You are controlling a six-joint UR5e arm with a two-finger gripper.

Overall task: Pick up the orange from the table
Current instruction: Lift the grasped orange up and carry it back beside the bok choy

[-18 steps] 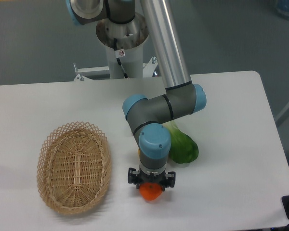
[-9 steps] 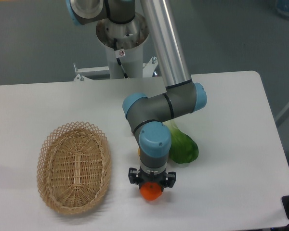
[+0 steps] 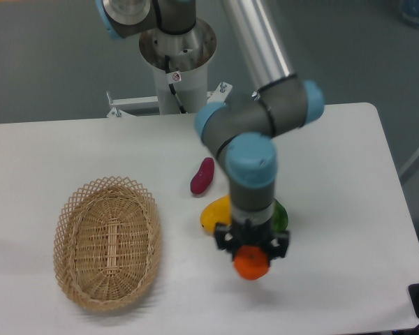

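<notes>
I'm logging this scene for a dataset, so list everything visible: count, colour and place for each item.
orange: one, bright orange, between the gripper fingers near the front edge of the table
elongated fruit: one, yellow-orange, mid-table, partly behind the arm
green vegetable: one, green, mostly hidden behind the arm
small oblong item: one, magenta-red, behind the yellow fruit
wicker basket: one, tan, left side, nothing in it
table: one, white
arm: one, silver with blue joints
gripper: one, black, closed on the orange
</notes>
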